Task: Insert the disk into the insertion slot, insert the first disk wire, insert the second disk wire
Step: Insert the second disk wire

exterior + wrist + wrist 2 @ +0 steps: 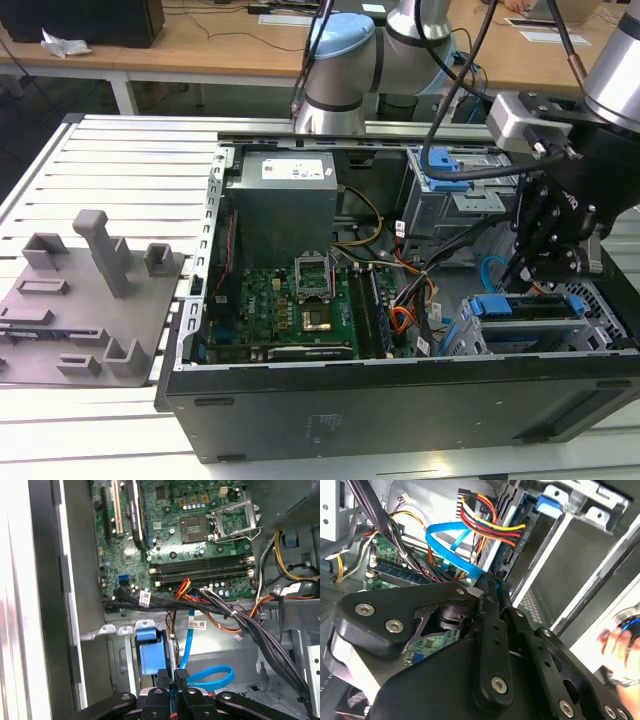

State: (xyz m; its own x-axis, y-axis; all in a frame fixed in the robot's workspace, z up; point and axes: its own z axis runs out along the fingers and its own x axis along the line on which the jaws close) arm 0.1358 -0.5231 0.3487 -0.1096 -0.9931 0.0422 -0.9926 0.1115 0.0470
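In the exterior view the disk (pixel 527 309), in its blue carrier, lies inside the grey insertion slot (pixel 466 341) at the case's lower right corner. My gripper (pixel 541 272) hangs just above its inner end. In both wrist views the black fingers (pixel 490 600) are shut on the small dark plug (pixel 181 673) of the second disk wire (pixel 212 676), whose light-blue cable loops away (pixel 451 541). The first disk wire (pixel 492 524), a red, orange and yellow bundle, runs to the disk's end beside the gripper. The blue carrier (pixel 150 652) sits right next to the fingertips.
The green motherboard (pixel 290 300) and grey power supply (pixel 280 205) fill the case's exterior-view left half. A taller grey bay with a blue latch (pixel 447 170) stands behind the gripper. Black cable bundles (pixel 240 617) cross above the cage. A grey fixture plate (pixel 90 300) lies outside the case.
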